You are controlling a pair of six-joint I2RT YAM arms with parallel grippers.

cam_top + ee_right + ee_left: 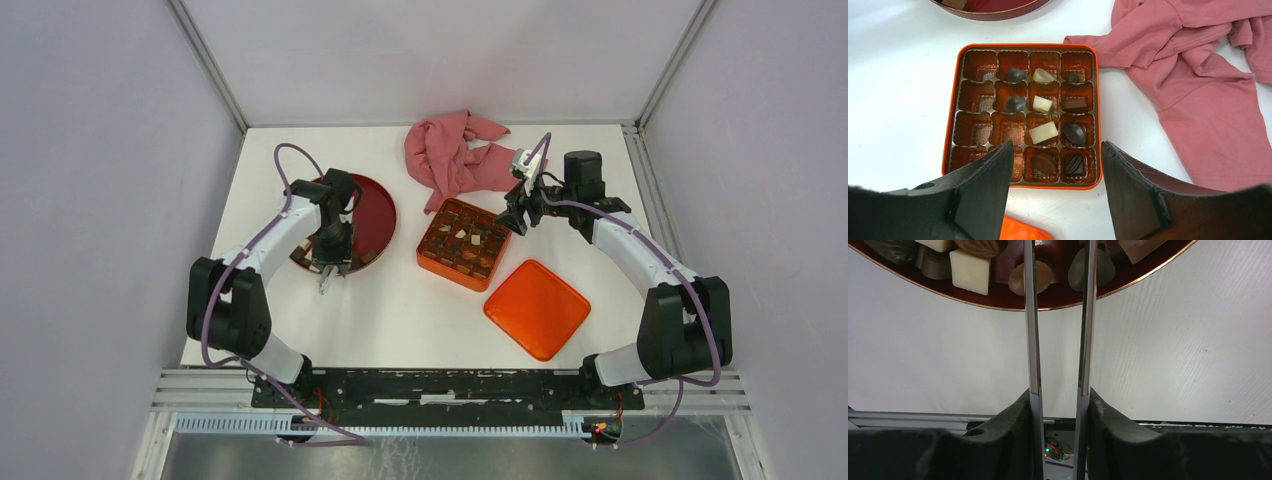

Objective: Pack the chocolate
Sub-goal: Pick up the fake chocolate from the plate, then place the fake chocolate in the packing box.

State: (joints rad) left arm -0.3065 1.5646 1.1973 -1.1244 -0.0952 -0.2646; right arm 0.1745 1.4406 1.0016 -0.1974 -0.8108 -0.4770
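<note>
Several chocolate pieces lie at the near edge of the round dark-red plate [998,302], among them a cream square [969,271] and a brown round one [1044,277]. My left gripper [1059,245] reaches down over them [330,262]. It holds metal tongs, whose thin arms stand a narrow gap apart, with the tips cut off at the frame's top, so I cannot tell whether a piece is held. The orange gridded tin [948,150] holds several pieces, such as a cream bar [1043,132]. My right gripper [1056,145] hovers open over the tin's right side [515,215], empty.
The orange lid [537,308] lies flat to the right of the tin [430,262], nearer the arms. A crumpled pink cloth [455,155] lies behind the tin, close to the right arm. The plate [378,215] sits left of the tin.
</note>
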